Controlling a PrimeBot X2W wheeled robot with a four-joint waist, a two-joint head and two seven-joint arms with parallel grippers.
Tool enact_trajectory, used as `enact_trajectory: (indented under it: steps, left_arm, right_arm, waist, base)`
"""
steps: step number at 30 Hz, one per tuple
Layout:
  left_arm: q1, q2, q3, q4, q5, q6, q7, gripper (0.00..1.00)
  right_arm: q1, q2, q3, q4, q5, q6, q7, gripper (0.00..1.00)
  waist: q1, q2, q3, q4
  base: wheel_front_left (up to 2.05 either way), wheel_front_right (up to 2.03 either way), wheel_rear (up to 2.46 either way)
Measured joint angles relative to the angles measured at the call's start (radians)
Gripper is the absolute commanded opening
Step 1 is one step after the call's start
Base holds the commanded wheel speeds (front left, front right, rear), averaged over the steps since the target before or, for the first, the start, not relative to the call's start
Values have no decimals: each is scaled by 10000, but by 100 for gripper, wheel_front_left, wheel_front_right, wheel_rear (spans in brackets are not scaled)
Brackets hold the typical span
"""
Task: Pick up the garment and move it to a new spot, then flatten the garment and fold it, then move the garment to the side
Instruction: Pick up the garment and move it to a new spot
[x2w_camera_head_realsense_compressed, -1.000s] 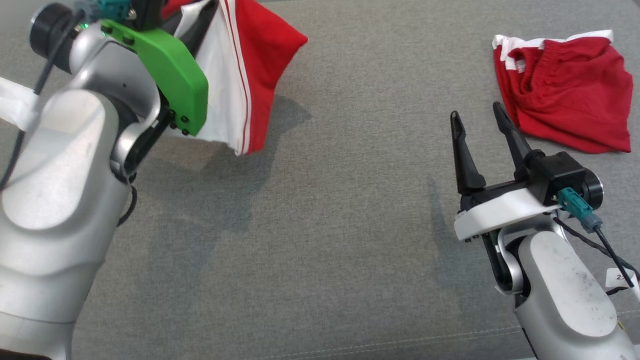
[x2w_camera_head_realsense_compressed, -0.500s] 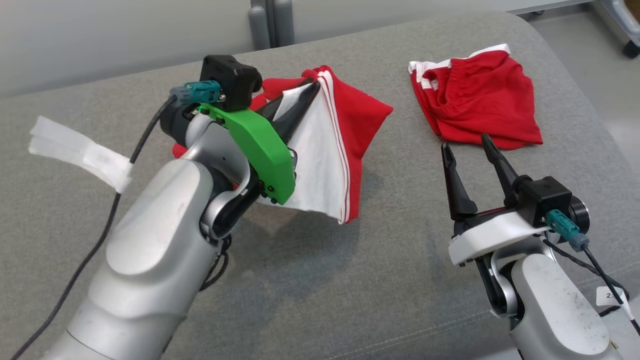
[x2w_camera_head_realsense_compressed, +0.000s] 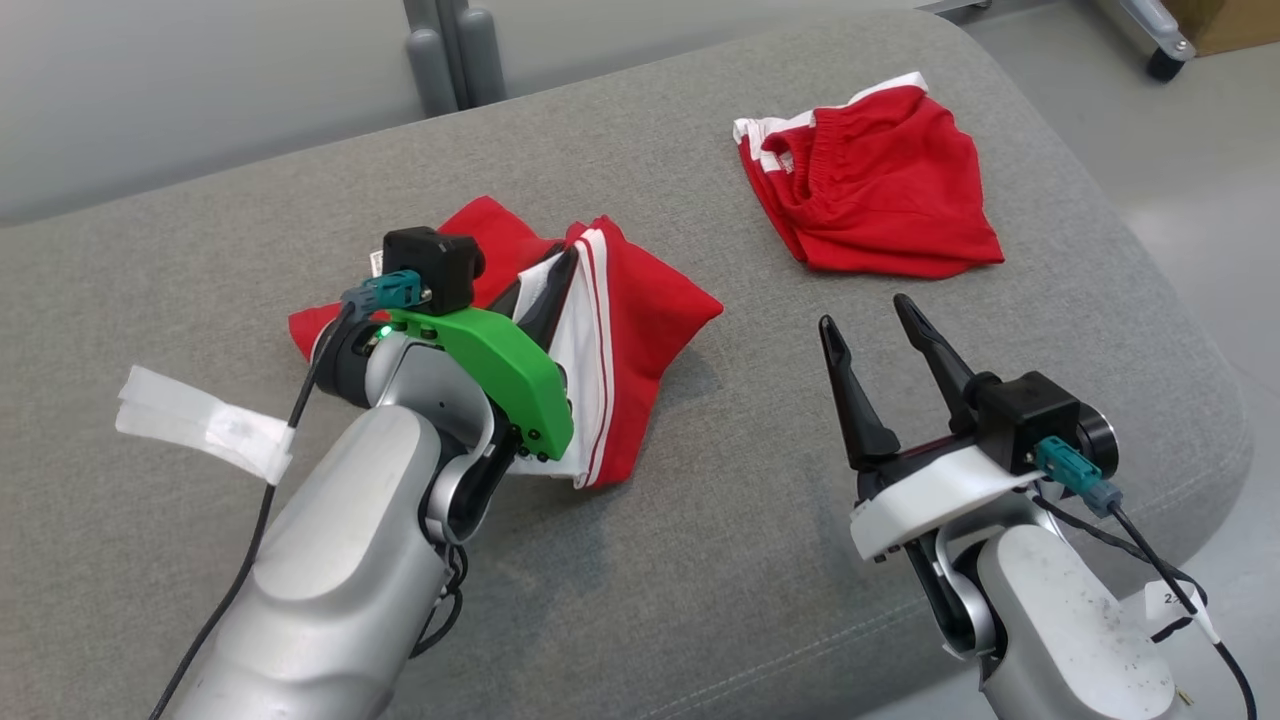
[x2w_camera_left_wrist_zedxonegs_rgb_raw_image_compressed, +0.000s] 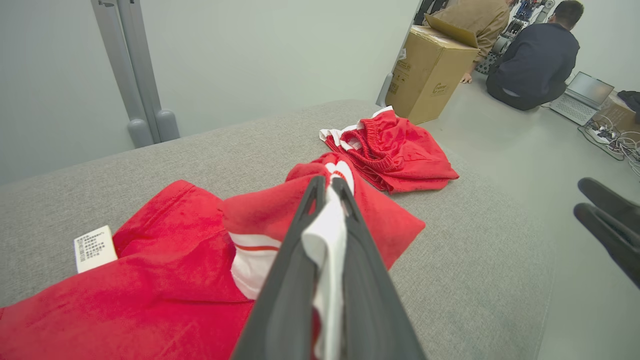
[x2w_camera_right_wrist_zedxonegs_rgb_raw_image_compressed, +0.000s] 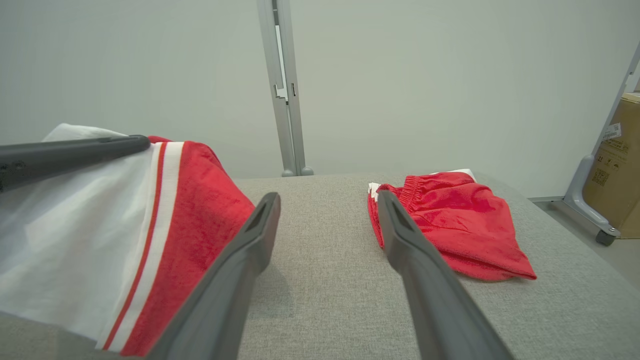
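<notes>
Silver-grey arms (x2w_camera_head_realsense_compressed: 330, 560); long dark fingers on each tool. The left tool (x2w_camera_head_realsense_compressed: 572, 258) has a green bracket (x2w_camera_head_realsense_compressed: 500, 370), the right tool (x2w_camera_head_realsense_compressed: 865, 314) a white bracket (x2w_camera_head_realsense_compressed: 930, 498); black camera blocks (x2w_camera_head_realsense_compressed: 432, 262), teal connectors (x2w_camera_head_realsense_compressed: 385, 293).

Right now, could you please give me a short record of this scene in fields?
surface: grey cushion
left gripper: shut on the white panel of the red and white garment
garment state: bunched, one end raised in the grip, the rest lying on the cushion
right gripper: open, empty, apart from both garments
other item: red shorts, crumpled at the cushion's far right
background: cardboard box on the floor
</notes>
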Motion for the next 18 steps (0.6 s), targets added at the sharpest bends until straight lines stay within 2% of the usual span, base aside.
enact_trajectory:
  steps: [1, 2, 8, 13, 15, 18]
  left_arm:
    - [2, -4, 13, 73, 0, 79, -104, 97]
    - [2, -8, 12, 142, 0, 136, -180, 100]
    - [5, -119, -451, 320, -261, 90, -648, 100]
    - [43, -130, -1202, 330, -474, -167, -673, 100]
    - [40, -119, -1549, 163, -865, -301, -786, 100]
    - [5, -121, -1737, -23, -897, -328, -1011, 100]
  right_arm:
    - [-7, 27, 36, 40, 4, 0, 0, 100]
    - [-19, 38, 61, 84, 12, 4, 0, 100]
    - [-165, 56, 13, 305, 107, 69, -2, 100]
    - [-171, 44, -487, 359, 163, -111, -21, 100]
    - [-171, -15, -719, 355, 163, -119, -58, 100]
    - [-170, -79, -857, 355, 163, -121, -59, 100]
  waist:
    - [0, 0, 21, -73]
    - [0, 0, 42, -149]
    - [0, 0, 166, -602]
    - [0, 0, 261, -913]
    - [0, 0, 331, -964]
    - [0, 0, 401, -936]
  base:
    - [0, 0, 0]
    - [0, 0, 0]
    - [0, 0, 0]
    - [0, 0, 0]
    - [0, 0, 0]
    - [0, 0, 0]
